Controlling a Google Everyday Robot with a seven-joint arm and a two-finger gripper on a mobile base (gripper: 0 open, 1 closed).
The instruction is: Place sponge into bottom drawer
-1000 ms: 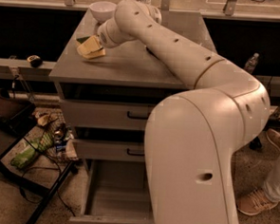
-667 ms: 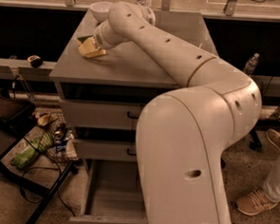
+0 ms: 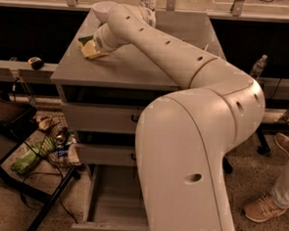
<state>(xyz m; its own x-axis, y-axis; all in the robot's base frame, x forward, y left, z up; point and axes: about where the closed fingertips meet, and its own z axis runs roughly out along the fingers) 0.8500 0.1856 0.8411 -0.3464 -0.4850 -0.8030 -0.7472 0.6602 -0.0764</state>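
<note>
Sponge (image 3: 90,49) dark green over pale yellow; cream pincer (image 3: 99,42) at it on grey cabinet top (image 3: 137,68); bottom drawer (image 3: 112,208) grey.

Dim warm light; pincer (image 3: 96,43) at sponge (image 3: 91,50) atop cabinet (image 3: 137,70).

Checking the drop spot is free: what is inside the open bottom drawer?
The bottom drawer shows only bare grey floor in its visible left part. Its right side is covered by the arm. The hand is up at the sponge on the cabinet top.
</note>
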